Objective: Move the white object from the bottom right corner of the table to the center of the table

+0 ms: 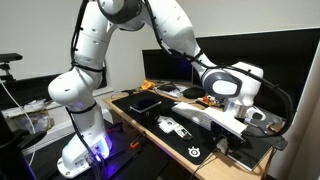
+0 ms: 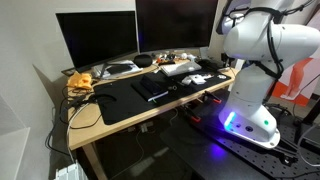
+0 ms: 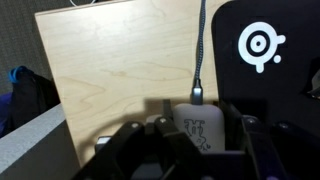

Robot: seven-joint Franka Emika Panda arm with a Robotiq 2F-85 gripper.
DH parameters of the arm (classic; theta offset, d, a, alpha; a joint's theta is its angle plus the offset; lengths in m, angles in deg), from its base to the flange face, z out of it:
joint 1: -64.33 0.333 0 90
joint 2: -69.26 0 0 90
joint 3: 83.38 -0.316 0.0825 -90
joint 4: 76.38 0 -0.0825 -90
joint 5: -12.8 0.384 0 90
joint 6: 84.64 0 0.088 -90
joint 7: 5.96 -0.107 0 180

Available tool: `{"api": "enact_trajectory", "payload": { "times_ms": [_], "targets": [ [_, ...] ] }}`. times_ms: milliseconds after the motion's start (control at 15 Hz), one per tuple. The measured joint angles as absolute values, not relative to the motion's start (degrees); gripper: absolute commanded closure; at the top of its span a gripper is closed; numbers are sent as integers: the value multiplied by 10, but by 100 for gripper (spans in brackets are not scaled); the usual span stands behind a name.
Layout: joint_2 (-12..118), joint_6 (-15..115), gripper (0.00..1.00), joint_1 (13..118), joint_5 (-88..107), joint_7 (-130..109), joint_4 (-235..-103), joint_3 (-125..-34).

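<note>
Well, in an exterior view my claw hangs over the desk corner. Wrist view: the white object sits between my jaws (pinched or not, I cannot tell); its cable could snag and yank it loose.

An office workstation: a wooden table carrying two black monitors and desk mats.

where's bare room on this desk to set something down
Bare light wood tabletop beside the black logo mat; also the front of the long black desk mat. Crowded by the black monitors, among small gadgets.
</note>
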State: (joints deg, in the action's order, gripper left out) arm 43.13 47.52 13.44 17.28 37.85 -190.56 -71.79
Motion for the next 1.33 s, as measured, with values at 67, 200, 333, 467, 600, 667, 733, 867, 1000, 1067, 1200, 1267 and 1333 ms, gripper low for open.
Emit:
{"api": "enact_trajectory", "payload": {
  "times_ms": [67,200,333,467,600,667,733,867,1000,1067,1200,1267,1333],
  "targets": [
    [447,476,74,138,172,379,-1918,-718],
    [481,479,74,148,169,379,-1945,-717],
    [518,484,74,162,164,379,-1975,-716],
    [558,492,74,180,161,379,-2008,-715],
    [599,494,74,200,160,379,-2036,-713],
    [620,495,74,212,160,379,-2047,-711],
    [639,495,74,224,160,379,-2057,-707],
    [671,495,74,249,160,379,-2070,-696],
    [696,495,74,273,160,379,-2077,-682],
    [705,495,74,285,160,379,-2078,-674],
    [720,494,74,308,158,379,-2080,-659],
    [725,494,74,319,156,379,-2081,-653],
    [730,494,74,330,154,379,-2083,-646]
  ]
}}
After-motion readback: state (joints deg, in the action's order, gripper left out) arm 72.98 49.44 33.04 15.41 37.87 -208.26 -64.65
